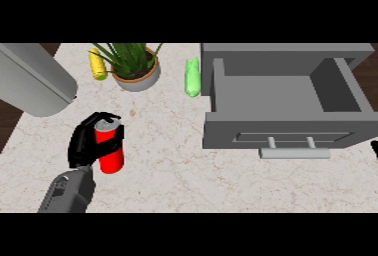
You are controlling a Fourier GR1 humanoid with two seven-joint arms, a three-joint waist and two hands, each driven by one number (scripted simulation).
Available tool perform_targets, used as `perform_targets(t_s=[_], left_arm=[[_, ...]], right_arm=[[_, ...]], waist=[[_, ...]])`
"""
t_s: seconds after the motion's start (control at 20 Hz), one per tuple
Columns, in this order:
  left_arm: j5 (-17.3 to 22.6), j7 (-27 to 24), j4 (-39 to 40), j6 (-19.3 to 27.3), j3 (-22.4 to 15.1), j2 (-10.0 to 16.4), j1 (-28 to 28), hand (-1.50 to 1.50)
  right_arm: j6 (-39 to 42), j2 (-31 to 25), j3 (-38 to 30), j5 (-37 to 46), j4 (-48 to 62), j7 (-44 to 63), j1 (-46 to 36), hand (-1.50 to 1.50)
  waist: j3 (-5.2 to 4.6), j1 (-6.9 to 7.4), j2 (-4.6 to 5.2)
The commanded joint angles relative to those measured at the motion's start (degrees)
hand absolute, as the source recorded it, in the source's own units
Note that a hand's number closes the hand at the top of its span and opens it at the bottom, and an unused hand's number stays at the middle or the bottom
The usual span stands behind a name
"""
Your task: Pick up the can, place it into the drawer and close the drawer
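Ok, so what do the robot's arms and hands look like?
The left forearm is grey and rounded, with a darker patch near the wrist. The left hand is black, with slim fingers. Of the right hand only a black sliver shows at the right edge.

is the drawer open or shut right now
Open: the drawer is pulled out, its grey inside showing from above with nothing in it; the can is out on the counter.

One head view looks steeply down onto the counter [177,170].
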Motion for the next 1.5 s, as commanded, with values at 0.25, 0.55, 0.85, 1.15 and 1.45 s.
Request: perform_targets(t_s=[0.25, 0.55, 0.85, 1.15, 1.45], left_arm=[[-2.1, 14.2, -15.5, 5.9, -6.7, -3.7, -3.3, 1.50], [-4.2, 21.9, -24.8, 7.4, -10.3, -3.7, -5.1, 1.50], [-6.2, 31.4, -26.1, 11.6, -13.0, -5.2, -14.0, 1.50], [-7.0, 37.2, -25.3, 19.5, -20.5, -5.8, -22.2, 1.50], [-6.4, 40.3, -18.8, 23.8, -21.3, -5.8, -34.8, 1.50]], right_arm=[[0.9, -0.8, -1.8, -1.4, -0.1, 1.1, -0.6, -1.50], [0.8, 0.8, -1.2, -0.7, -1.6, -0.3, 1.2, -1.50], [2.7, 0.5, -2.8, -1.0, -1.0, -2.2, 3.2, -1.50], [1.7, -1.5, -4.4, -2.8, 0.7, 0.8, -1.3, -1.50], [3.4, -2.5, -6.3, -5.0, 2.0, -1.7, -0.3, -1.50]], waist=[[0.03, -0.04, -0.05], [0.02, -0.11, -0.03], [0.02, -0.39, 0.01], [0.02, -0.40, 0.04], [0.04, -0.75, 0.08]])
